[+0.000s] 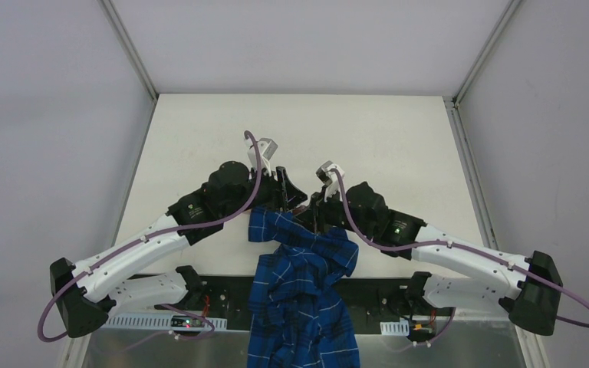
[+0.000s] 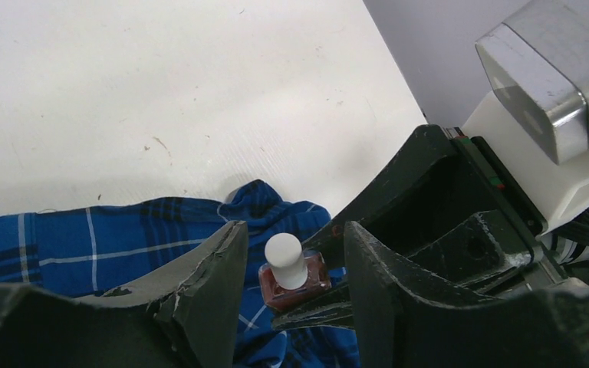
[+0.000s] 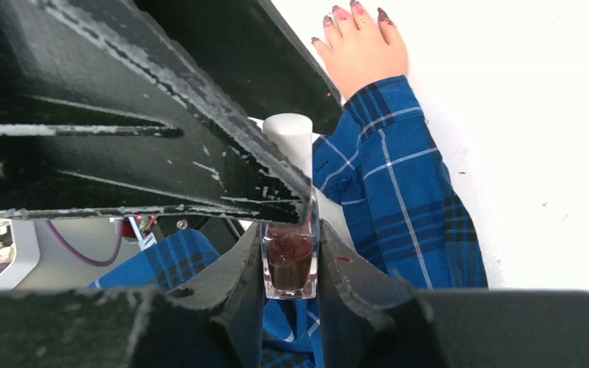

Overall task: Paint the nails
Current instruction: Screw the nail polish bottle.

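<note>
A small glass polish bottle (image 3: pixel 290 264) of dark red polish is clamped upright by my right gripper (image 3: pixel 290 230), which is shut on its body. My left gripper (image 2: pixel 295 230) straddles the bottle's white cap (image 2: pixel 285 259), with a gap showing on each side, so it is open. The pale pink hand (image 3: pixel 364 50) lies flat on the table beyond them, its nails (image 3: pixel 340 14) dark reddish-purple. A blue plaid sleeve (image 3: pixel 391 176) runs from the wrist toward the near edge. From above, both grippers meet over the sleeve (image 1: pixel 299 268) and hide the hand.
The white table (image 1: pixel 383 138) is walled in by grey panels on three sides. My left arm's black fingers (image 3: pixel 161 115) fill the upper left of the right wrist view. The right arm's wrist housing (image 2: pixel 544 77) stands close on the right of the left wrist view.
</note>
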### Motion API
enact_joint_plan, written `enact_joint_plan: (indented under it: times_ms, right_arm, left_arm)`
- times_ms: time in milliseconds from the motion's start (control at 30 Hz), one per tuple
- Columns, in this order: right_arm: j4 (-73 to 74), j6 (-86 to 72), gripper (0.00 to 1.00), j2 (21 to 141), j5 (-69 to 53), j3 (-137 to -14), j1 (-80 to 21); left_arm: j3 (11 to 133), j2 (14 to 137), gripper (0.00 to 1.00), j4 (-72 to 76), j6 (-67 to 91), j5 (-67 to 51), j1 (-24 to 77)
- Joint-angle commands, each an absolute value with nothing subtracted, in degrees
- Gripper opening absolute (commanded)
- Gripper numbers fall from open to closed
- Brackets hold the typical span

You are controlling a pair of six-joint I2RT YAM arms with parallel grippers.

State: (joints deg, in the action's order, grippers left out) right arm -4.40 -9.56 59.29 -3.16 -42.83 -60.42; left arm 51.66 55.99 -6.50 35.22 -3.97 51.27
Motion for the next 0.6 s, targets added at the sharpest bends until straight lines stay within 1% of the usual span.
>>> enact_joint_plan:
  times_ms: [0, 67, 200, 467, 567]
  right_arm:
    - [-6.4, -8.2, 0.0, 59.5, 1.8, -45.5, -61.1]
    - [-6.3, -8.1, 0.0, 59.8, 2.9, -45.7, -61.1]
    - [-6.1, -8.1, 0.0, 59.9, 3.3, -46.1, -61.3]
    - [-5.9, -8.0, 0.0, 59.6, 3.3, -46.2, -61.6]
    - [-5.9, -8.0, 0.0, 59.5, 3.3, -46.1, -61.6]
  left_arm:
    - [52.2, 55.7, 0.48, -6.1, 36.8, -4.6, 50.8]
    - [51.3, 55.8, 0.46, -6.1, 37.3, -4.5, 50.8]
    - [51.0, 56.6, 0.38, -6.1, 37.8, -5.2, 50.8]
    - [51.1, 57.8, 0.38, -6.1, 38.2, -5.5, 50.8]
    - [51.1, 58.5, 0.35, -6.2, 38.2, -5.8, 50.9]
